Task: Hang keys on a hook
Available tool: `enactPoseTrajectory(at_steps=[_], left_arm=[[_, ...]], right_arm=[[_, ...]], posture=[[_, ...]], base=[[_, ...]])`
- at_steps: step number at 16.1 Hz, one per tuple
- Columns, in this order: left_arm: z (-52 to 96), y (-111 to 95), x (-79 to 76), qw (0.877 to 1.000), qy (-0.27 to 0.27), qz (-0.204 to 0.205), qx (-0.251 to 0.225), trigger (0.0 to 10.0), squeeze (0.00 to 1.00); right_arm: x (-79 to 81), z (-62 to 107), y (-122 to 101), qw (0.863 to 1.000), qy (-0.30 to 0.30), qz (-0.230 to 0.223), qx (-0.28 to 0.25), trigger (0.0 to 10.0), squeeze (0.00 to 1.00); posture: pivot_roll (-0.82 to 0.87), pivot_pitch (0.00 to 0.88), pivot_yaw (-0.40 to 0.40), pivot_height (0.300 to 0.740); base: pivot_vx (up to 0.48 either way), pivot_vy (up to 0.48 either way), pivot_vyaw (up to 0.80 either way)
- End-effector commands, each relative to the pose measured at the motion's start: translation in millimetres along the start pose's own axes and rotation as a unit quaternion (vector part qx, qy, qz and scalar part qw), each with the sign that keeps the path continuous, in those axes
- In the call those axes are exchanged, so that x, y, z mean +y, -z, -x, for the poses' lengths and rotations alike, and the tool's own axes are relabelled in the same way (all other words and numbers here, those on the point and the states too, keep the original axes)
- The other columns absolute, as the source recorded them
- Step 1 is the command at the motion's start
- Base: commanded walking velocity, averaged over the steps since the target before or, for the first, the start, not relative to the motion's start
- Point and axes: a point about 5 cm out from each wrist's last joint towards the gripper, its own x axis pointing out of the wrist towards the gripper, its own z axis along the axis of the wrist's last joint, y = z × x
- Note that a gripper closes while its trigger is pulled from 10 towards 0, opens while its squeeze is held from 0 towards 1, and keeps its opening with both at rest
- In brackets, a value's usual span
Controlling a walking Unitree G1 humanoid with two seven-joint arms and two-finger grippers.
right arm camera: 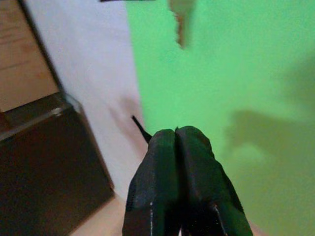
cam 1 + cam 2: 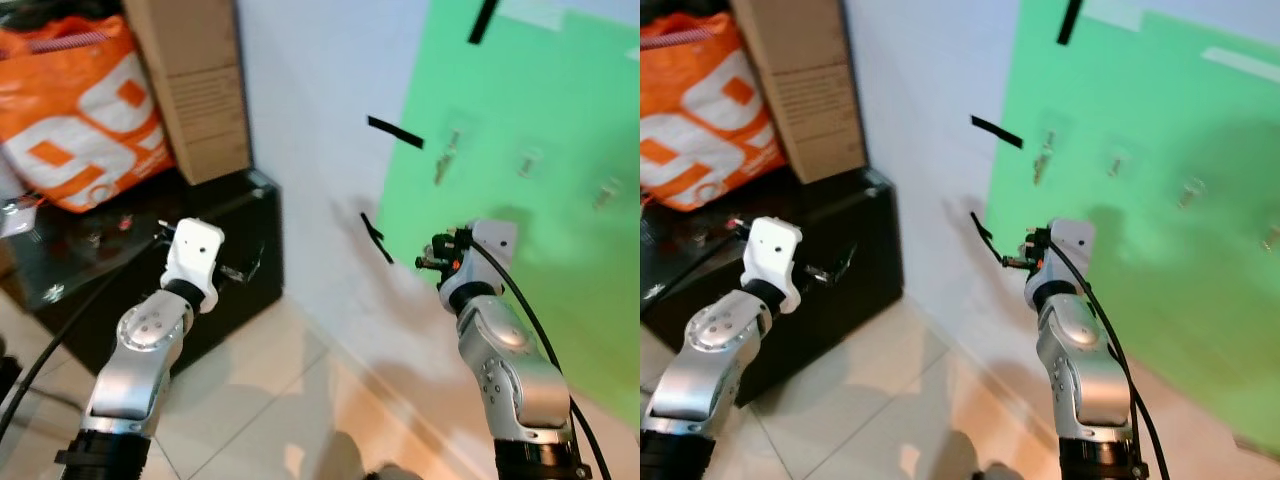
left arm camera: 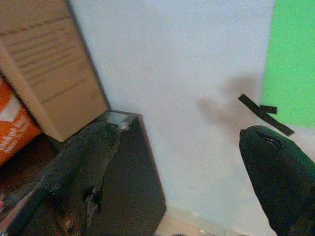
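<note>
A bunch of keys [image 2: 445,158] hangs from the leftmost hook on a green sheet [image 2: 540,270] fixed to the white wall. Three more small hooks [image 2: 528,163] sit to its right, and all look bare. My right gripper [image 1: 176,135] is shut with nothing between its fingers. It is held below the keys [image 1: 181,19], apart from them, and points at the green sheet. My left gripper [image 3: 179,147] stands open and holds nothing; it points at the white wall beside a black cabinet [image 2: 240,215].
An orange bag [image 2: 80,110] and a cardboard box [image 2: 190,80] stand on the black cabinet at the left. Black tape strips [image 2: 395,131] stick to the wall by the green sheet's edge. Pale floor tiles [image 2: 280,400] lie below.
</note>
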Motion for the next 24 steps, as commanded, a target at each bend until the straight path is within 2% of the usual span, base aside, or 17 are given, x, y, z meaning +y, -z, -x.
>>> enactPoseTrajectory(at_steps=[1, 4, 7, 12, 16, 18, 20, 21, 24], left_arm=[[-3.4, -3, -4.2, 1.000, 0.007, -0.002, -0.003, 10.0, 0.00], [-3.7, -4, -5.0, 1.000, 0.022, -0.014, -0.006, 10.0, 0.00], [-3.0, -4, -7.1, 0.999, 0.047, -0.014, -0.003, 10.0, 0.00], [-2.3, -5, -7.1, 0.998, 0.065, -0.015, -0.002, 10.0, 0.00], [-1.9, -5, -6.3, 0.997, 0.071, -0.016, -0.002, 10.0, 0.00], [-1.5, -6, -5.8, 0.997, 0.076, -0.020, -0.001, 10.0, 0.00], [-1.0, -6, -5.9, 0.996, 0.081, -0.022, -0.001, 10.0, 0.00], [1.3, -7, -7.0, 0.996, 0.092, -0.022, -0.004, 10.0, 0.00], [4.1, -12, -9.5, 0.992, 0.125, -0.014, -0.013, 10.0, 0.00]], right_arm=[[-6.9, -2.2, -2, 1.000, 0.006, 0.004, -0.001, 10.0, 0.00], [-0.9, -4.4, -5, 1.000, -0.011, 0.010, -0.008, 10.0, 0.00], [1.9, -5.2, -5, 1.000, -0.016, 0.013, -0.011, 10.0, 0.00], [5.9, -5.4, -5, 0.999, -0.029, 0.009, -0.019, 10.0, 0.00], [10.2, -4.5, -6, 0.998, -0.048, 0.020, -0.023, 10.0, 0.00], [21.4, -2.5, -6, 0.994, -0.106, 0.033, -0.025, 10.0, 0.00], [27.3, -1.3, -7, 0.990, -0.131, 0.036, -0.028, 10.0, 0.00], [36.5, 3.9, -12, 0.982, -0.183, 0.033, -0.035, 10.0, 0.00], [44.7, 7.9, -21, 0.969, -0.240, 0.046, -0.045, 10.0, 0.00]], posture=[[-0.01, 0.000, -0.001, 0.740], [0.00, 0.000, -0.007, 0.740], [0.01, 0.000, -0.006, 0.740], [0.01, 0.000, 0.005, 0.740], [0.01, 0.000, 0.012, 0.740], [0.01, 0.000, 0.014, 0.740], [0.01, 0.000, 0.014, 0.740], [0.02, 0.000, 0.012, 0.740], [0.02, 0.000, 0.012, 0.740]], base=[[0.000, 0.000, -0.79], [0.000, 0.000, -0.57], [0.000, 0.000, 0.00], [0.288, 0.000, 0.00], [0.323, 0.000, -0.80], [0.328, 0.000, 0.00], [0.328, 0.000, 0.00], [0.262, 0.000, 0.00], [0.000, 0.000, 0.00]])
